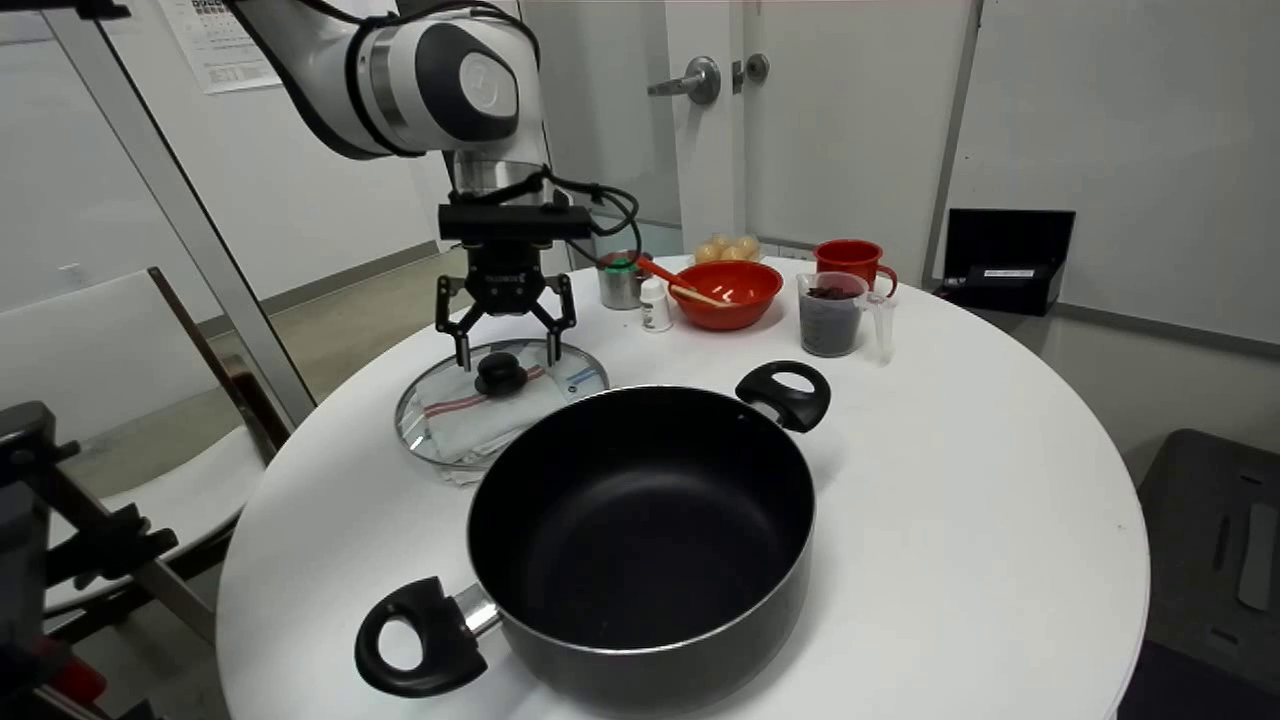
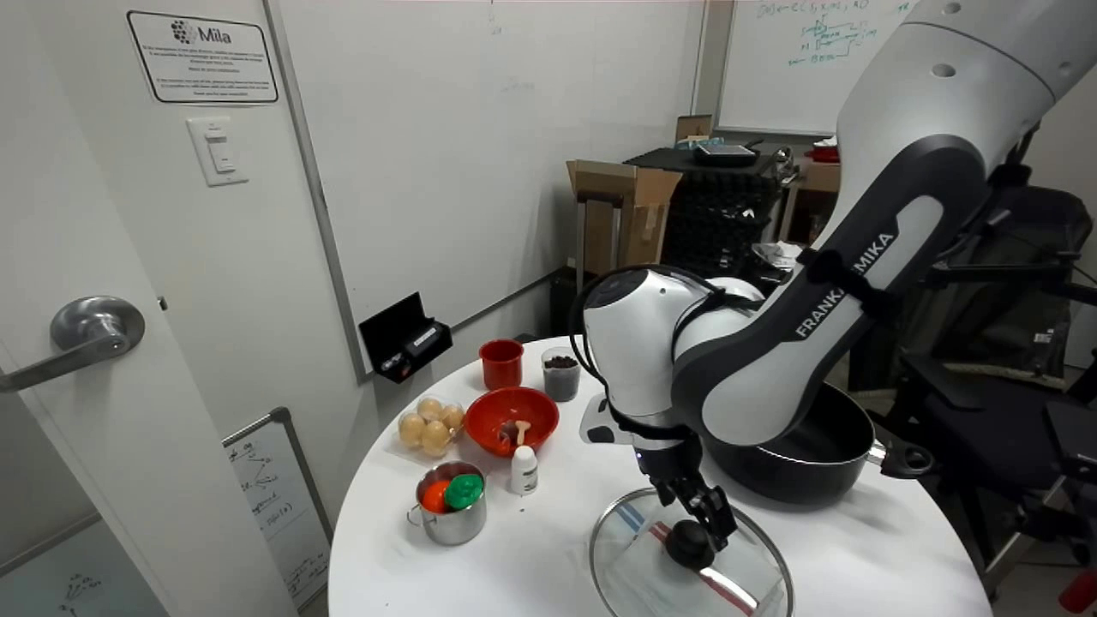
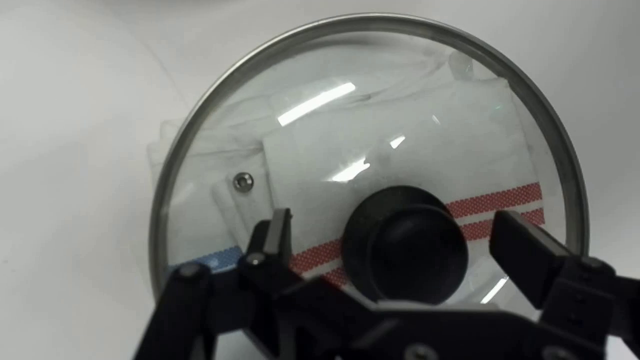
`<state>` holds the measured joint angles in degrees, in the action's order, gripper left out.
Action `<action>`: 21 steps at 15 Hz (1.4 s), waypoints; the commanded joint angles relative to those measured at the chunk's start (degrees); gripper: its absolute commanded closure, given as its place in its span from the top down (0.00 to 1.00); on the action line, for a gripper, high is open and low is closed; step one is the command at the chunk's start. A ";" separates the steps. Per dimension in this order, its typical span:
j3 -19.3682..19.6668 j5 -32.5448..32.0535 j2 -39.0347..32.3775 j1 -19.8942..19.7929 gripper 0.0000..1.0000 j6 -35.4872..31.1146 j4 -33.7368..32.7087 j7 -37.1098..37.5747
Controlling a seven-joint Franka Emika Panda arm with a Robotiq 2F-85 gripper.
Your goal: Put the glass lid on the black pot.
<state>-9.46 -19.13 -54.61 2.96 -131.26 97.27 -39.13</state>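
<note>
- Gripper [image 1: 509, 355]: fingers spread apart, one on each side of the knob [image 3: 407, 245]; no grip made.
- Location: the glass lid [image 1: 500, 405] lies on a striped cloth [image 1: 485, 430], left of and farther off than the black pot [image 1: 645, 520] in an exterior view; not yet fitted.
- Hazard, shift: in the wrist view the knob stands closer to the finger at right [image 3: 522, 260]. Uneven closing may slide the lid.
- Hazard, slip: the knob appears round and smooth; a shallow grip may release it. Fingertip depth cannot be confirmed.
- Hazard, drag: the lid's rim may catch the cloth during lifting.
- Hazard, collision: insufficient lift may strike the pot's rim, the pot being just beside.
- Hazard, misfit: a tilted or off-centre lid may drop partly inside the pot.
- Count, task: lid, one; knob, one; pot, one; pot handles [image 1: 450, 650], two (near left, far right).
- Count, other: red bowl [image 1: 735, 315], one; red mug [image 2: 502, 367], one; measuring cup [image 1: 830, 338], one; white bottle [image 2: 524, 471], one; steel pot [image 2: 456, 525], one; green item [image 2: 464, 491] inside, one; red item [image 2: 434, 496] inside, one; round beige objects [image 2: 435, 439], at least four; cloth, at least one.
</note>
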 commanded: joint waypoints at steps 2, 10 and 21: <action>-2.46 2.85 -0.57 -2.58 1.00 0.41 -0.53 -6.10; -2.15 4.70 -1.63 -2.32 1.00 -1.07 -0.39 -7.67; -2.10 4.48 0.34 -2.50 0.29 -4.62 1.57 -7.21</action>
<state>-11.46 -15.43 -55.03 0.85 -133.73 97.41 -45.22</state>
